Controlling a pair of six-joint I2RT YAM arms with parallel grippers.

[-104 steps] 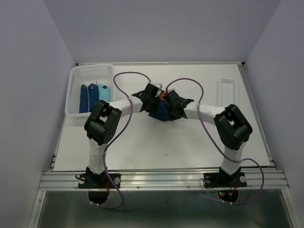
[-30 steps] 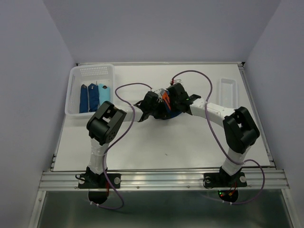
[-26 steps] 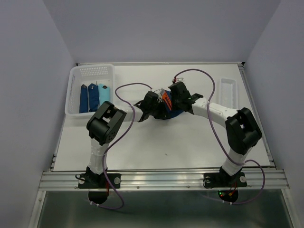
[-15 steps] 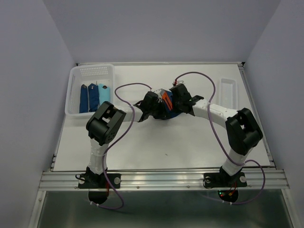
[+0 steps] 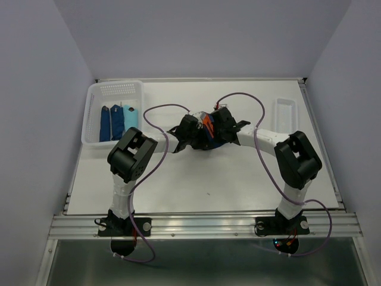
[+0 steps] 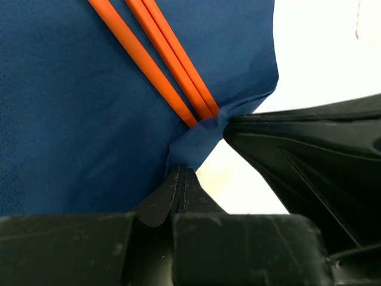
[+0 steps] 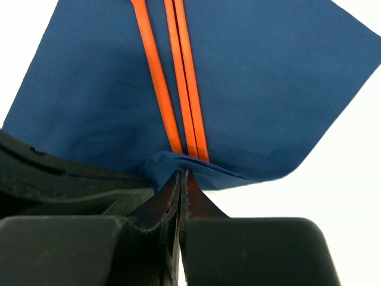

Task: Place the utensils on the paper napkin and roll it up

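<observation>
Left pincer [image 6: 181,179] and right pincer [image 7: 181,177] each pinch the napkin's [image 7: 268,83] near edge, lifted over the ends of three orange utensils [image 7: 178,77] lying on it, mid bench [image 5: 208,173], seemingly to start rolling.

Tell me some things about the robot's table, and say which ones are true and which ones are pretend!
Three orange utensils lie on the paper napkin. True.
The paper napkin is green. False: it is dark navy blue.
The left end effector and the right end effector both pinch the napkin's edge. True.
The white basket is empty. False: it holds blue rolls.
</observation>
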